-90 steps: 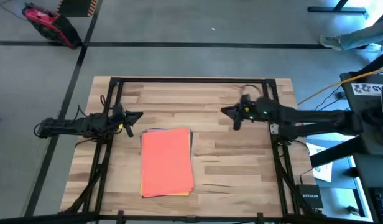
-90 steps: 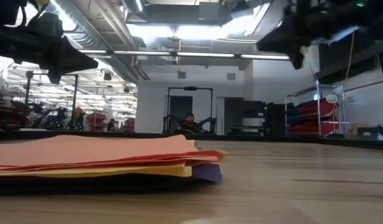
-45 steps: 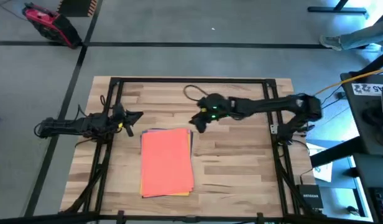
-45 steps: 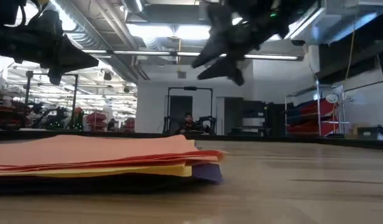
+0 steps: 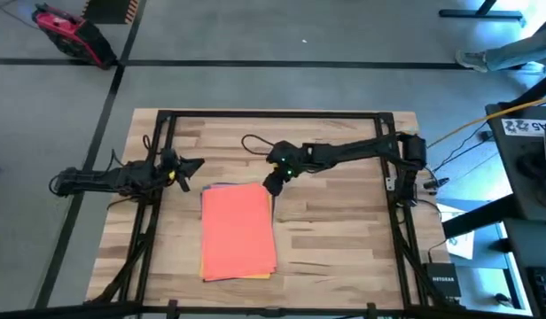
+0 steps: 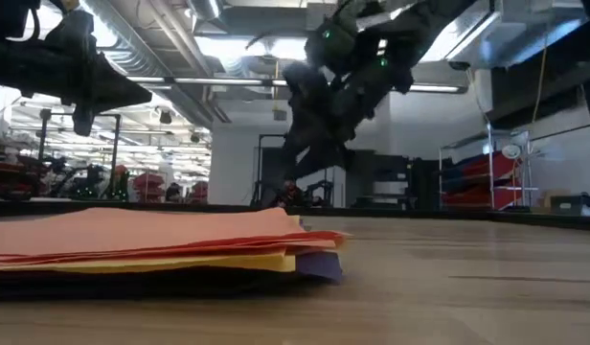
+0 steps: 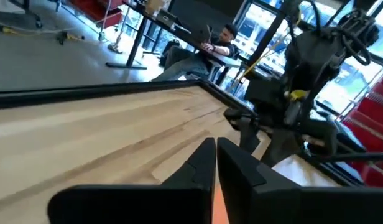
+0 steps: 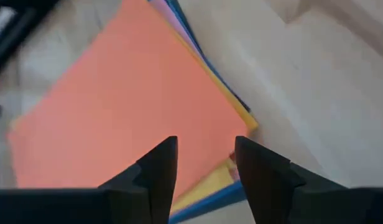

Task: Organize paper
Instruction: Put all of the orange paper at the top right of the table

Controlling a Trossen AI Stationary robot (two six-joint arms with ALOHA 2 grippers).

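Reaching: the right tool [image 5: 271, 183] hangs above the far right corner of the paper [image 5: 237, 230] — the approach to a first grasp, by my reading.
Next move: descend and close on the corner edge, where the sheets fan out.
Right arm: stretched from 3 o'clock toward centre, fingers [image 8: 159, 169] spread, holding nothing.
Left tool [image 5: 191, 166]: at 10 o'clock of the stack, waiting, pinched closed on nothing.
Paper: orange-red sheet on top, stacked mid-bench [image 5: 335, 239], slightly toward 7 o'clock.
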